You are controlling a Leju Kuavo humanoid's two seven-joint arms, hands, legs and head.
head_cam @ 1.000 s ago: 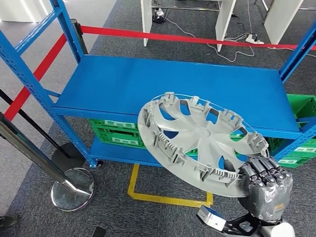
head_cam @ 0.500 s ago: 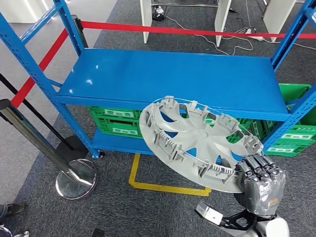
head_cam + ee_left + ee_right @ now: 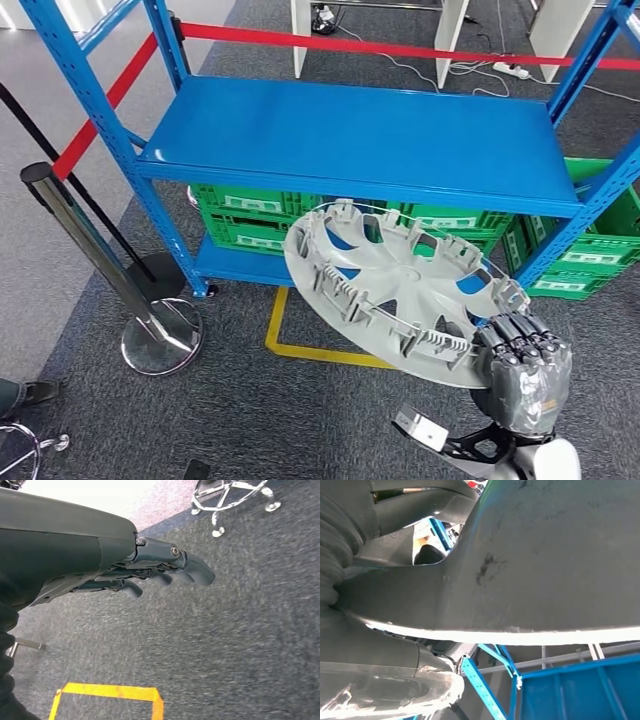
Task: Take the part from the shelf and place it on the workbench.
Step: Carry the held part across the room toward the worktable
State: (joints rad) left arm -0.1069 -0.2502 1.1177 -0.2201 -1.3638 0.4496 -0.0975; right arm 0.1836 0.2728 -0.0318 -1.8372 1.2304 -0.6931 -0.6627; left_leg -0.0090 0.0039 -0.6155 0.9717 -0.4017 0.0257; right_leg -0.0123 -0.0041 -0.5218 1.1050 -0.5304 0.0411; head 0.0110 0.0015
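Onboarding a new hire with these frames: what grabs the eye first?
The big grey hubcap, held out by its rim in the right hand, in front of the blue shelf. Next, the shelf's bare top deck with green crates stacked beneath it. The left hand hangs over grey carpet, holding nothing.

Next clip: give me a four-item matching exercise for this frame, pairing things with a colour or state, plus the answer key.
Things:
1. hubcap
2. right robot hand
3. left robot hand
4. crates

States:
A. green, under the blue shelf
B. hanging over grey carpet, holding nothing
C. silver, clear of the shelf, tilted
D. gripping the hubcap's rim

Pairs: 1-C, 2-D, 3-B, 4-A
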